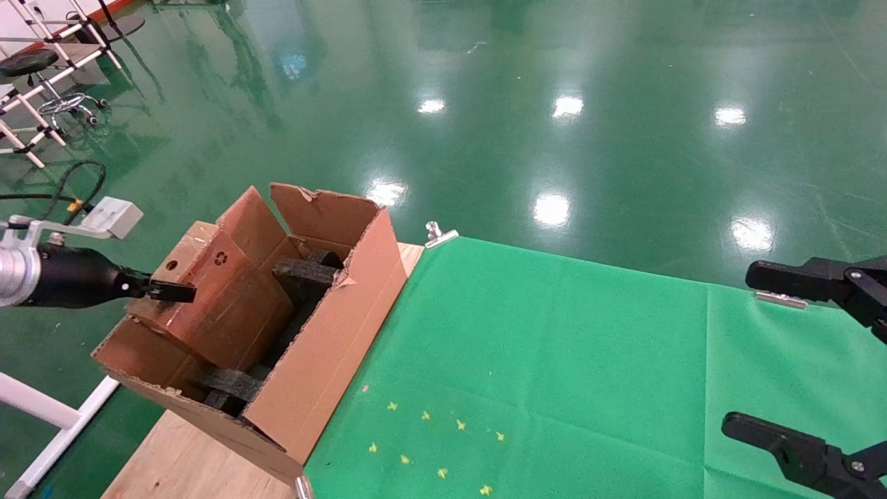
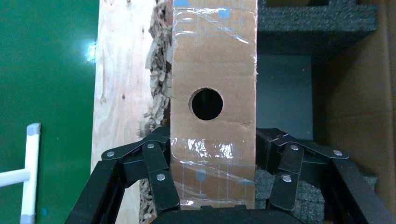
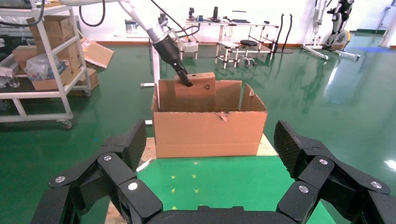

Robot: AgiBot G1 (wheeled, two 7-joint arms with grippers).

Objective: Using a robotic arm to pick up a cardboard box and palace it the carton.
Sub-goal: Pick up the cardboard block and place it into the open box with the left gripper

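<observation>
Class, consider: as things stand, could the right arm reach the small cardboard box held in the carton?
Probably not: the right gripper hangs open far across the green cloth, and the carton wall and left gripper, clamped on the cardboard box, block access.

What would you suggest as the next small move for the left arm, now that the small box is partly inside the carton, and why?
Probably lower it a little further before releasing. The left pincer is shut on the cardboard box, which stands tilted in the carton, its top above the flaps. The foam blocks lie beside it. The right pincer waits open over the green cloth.
</observation>
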